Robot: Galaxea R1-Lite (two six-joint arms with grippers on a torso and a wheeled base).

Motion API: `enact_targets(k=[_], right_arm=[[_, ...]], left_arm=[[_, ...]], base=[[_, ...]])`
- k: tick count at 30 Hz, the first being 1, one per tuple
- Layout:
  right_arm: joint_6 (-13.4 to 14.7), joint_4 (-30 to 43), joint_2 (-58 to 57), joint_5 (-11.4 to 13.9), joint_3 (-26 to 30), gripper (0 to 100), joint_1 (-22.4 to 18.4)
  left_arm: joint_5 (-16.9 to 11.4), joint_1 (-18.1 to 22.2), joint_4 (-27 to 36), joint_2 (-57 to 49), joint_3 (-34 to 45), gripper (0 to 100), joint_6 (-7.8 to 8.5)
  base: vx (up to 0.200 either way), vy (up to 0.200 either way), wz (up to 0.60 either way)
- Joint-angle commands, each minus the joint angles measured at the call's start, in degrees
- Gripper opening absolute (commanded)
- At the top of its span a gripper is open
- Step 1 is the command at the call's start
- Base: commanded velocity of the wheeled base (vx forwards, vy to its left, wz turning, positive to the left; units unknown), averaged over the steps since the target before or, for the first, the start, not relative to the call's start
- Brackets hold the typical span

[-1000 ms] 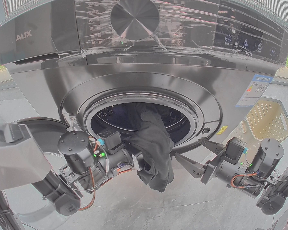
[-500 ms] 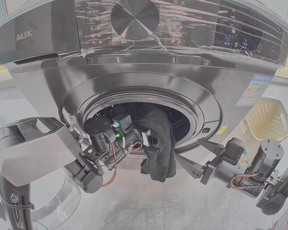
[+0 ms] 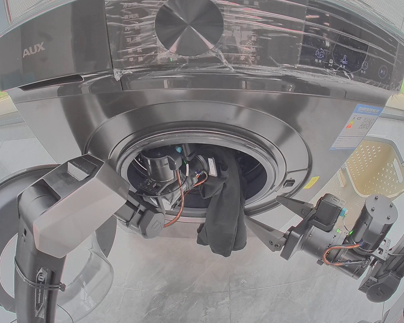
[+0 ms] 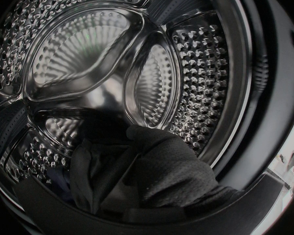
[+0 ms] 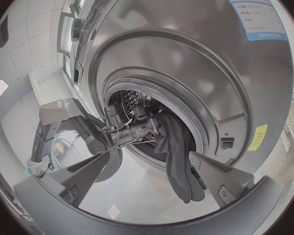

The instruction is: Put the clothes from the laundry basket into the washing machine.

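Note:
The dark grey washing machine (image 3: 202, 108) stands with its round drum opening (image 3: 267, 164) uncovered. My left gripper (image 3: 219, 170) is inside that opening, shut on a black garment (image 3: 226, 216) that covers its fingers. The garment drapes over the lower rim, and its tail hangs outside toward the floor. In the left wrist view the bunched black garment (image 4: 168, 170) lies in front of the steel drum (image 4: 88, 53). My right gripper (image 3: 262, 208) stands open, holding nothing, just right of the hanging garment (image 5: 179, 167), below the opening.
The machine's door (image 3: 4, 238) is swung open at the left. A pale yellow perforated laundry basket (image 3: 377, 167) stands on the floor right of the machine, behind my right arm. Grey tiled floor (image 3: 211, 288) lies in front.
My left arm has moved down and pushed into the drum opening, carrying the black garment in over the rim. The right arm has kept still.

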Motion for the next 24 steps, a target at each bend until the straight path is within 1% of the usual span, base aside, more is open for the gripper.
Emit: enact_targets(k=[1,2,4,5,6,7,9,12,13,18,22,23,24], right_arm=[[0.0,0.0,0.3,0.1,0.0,100,0.0],[0.0,0.0,0.3,0.0,0.0,100,0.0],[0.0,0.0,0.2,0.0,0.0,100,0.0],[0.0,0.0,0.2,0.1,0.0,100,0.0],[0.0,0.0,0.2,0.1,0.0,100,0.0],[0.0,0.0,0.2,0.0,0.0,100,0.0],[0.0,0.0,0.2,0.0,0.0,100,0.0],[0.0,0.0,0.2,0.1,0.0,100,0.0],[0.0,0.0,0.1,0.1,0.0,100,0.0],[0.0,0.0,0.1,0.1,0.0,100,0.0],[0.0,0.0,0.2,0.1,0.0,100,0.0],[0.0,0.0,0.2,0.1,0.0,100,0.0],[0.0,0.0,0.2,0.1,0.0,100,0.0]], left_arm=[[2.8,1.9,5.2,6.3,-12.2,0,-0.11],[4.4,2.6,7.2,7.4,-16.2,0,-0.28],[5.4,2.7,8.4,8.0,-18.2,0,-0.46],[6.6,2.9,10.2,8.8,-21.7,0,-0.99],[7.3,3.0,11.2,9.2,-23.6,0,-1.34],[7.3,3.0,11.4,9.3,-23.8,0,-1.34],[8.4,2.8,13.0,10.2,-26.7,0,-1.6],[8.4,2.6,13.3,10.5,-27.0,0,-1.6],[8.4,2.6,13.2,10.7,-27.0,100,-1.6],[8.5,2.4,13.4,10.2,-25.9,100,-1.78],[8.5,1.7,15.6,5.4,-17.9,100,-1.69],[8.4,1.6,15.8,5.3,-17.5,100,-1.69],[8.0,1.1,17.4,3.3,-14.3,100,-1.69]], base=[[0.0,0.0,0.0],[0.0,0.0,0.0],[0.0,0.0,0.0],[0.0,0.0,0.0],[0.0,0.0,0.0],[0.0,0.0,0.0],[0.0,0.0,0.0],[0.0,0.0,0.0],[0.0,0.0,0.0],[0.0,0.0,0.0],[0.0,0.0,0.0],[0.0,0.0,0.0],[0.0,0.0,0.0]])
